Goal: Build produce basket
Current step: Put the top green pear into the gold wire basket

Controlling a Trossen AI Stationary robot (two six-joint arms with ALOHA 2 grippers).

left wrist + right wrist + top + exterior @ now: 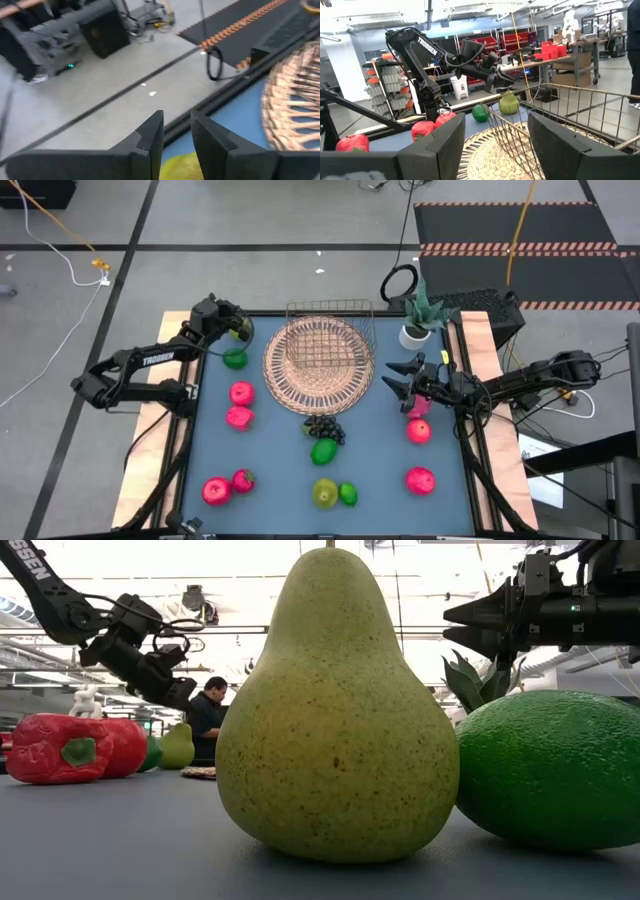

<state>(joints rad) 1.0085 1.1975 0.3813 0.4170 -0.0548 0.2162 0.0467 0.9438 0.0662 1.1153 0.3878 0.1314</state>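
The tan wicker basket (318, 360) with its wire frame stands at the far middle of the blue table and holds no fruit. My left gripper (238, 328) is at the far left, left of the basket, partly open and empty just above a yellow-green pear (509, 104). My right gripper (392, 378) is open and empty, level, just right of the basket's rim (485, 160). Red and pink fruits (240, 405), a dark grape bunch (323, 428), green fruits (323, 450) and another pear (335, 710) lie on the table. My left gripper is above the pear's narrow upper end (175, 167), with nothing between its two fingers. The fingers slant down from the table's left side. The pear stands upright on the table below the fingertips (507, 95).
A round green fruit (234, 359) lies just near of the left gripper. A white pot with a green plant (415, 330) stands at the far right, behind the right gripper. A pink fruit (419, 430) lies beside the right arm. A person (207, 710) is in the room beyond.
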